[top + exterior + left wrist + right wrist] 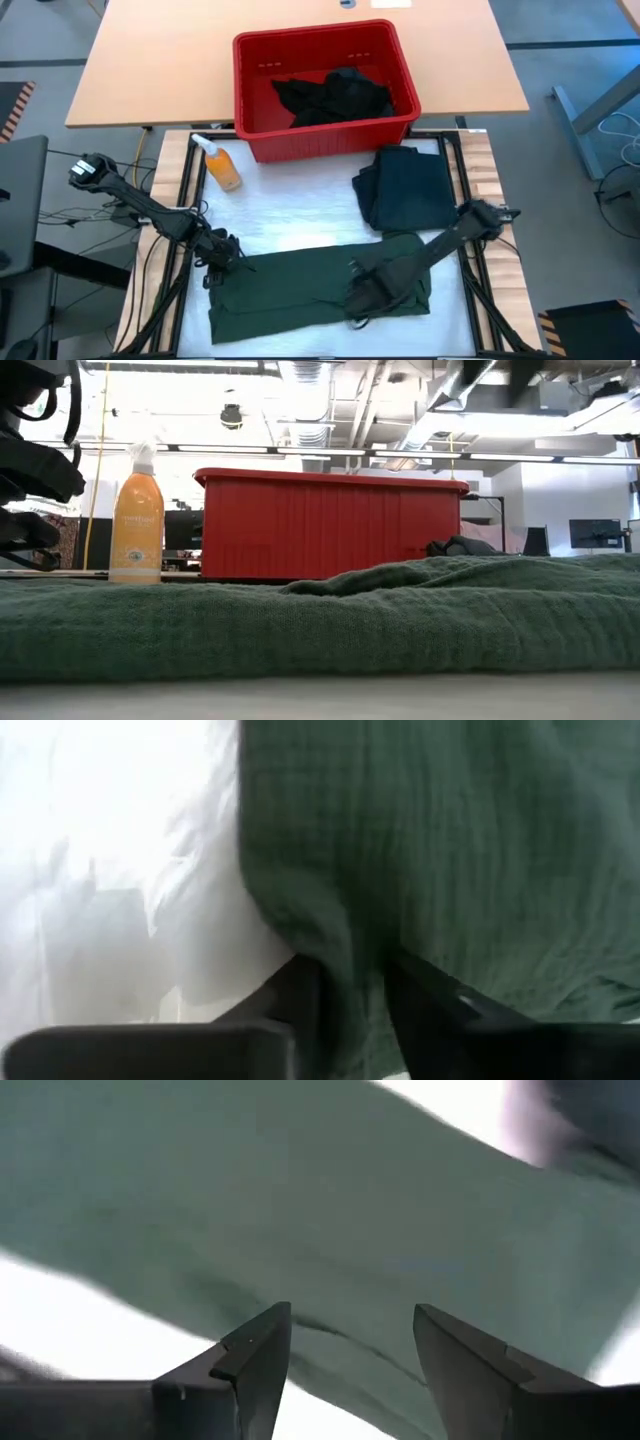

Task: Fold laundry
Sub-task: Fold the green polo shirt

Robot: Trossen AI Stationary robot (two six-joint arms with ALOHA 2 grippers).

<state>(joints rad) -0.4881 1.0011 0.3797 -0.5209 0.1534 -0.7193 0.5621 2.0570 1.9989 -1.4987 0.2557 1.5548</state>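
Note:
A dark green garment lies folded into a wide band on the white table cover near the front edge; in the low view the garment fills the foreground. My left gripper is at its far left corner, shut on the cloth. My right gripper hangs open above the garment's right part, nothing between its fingers. A folded dark stack lies at the right. More black laundry sits in the red bin. My left gripper pinches a bunched fold of the green garment at its left edge between its two fingers. The fingers come steeply from above. The rest of the garment lies flat on the table beyond the fingers.
An orange spray bottle stands upright left of the bin, and the spray bottle also shows in the low view. Bare white cover lies between the bin and the green garment. A wooden table stands behind the work table.

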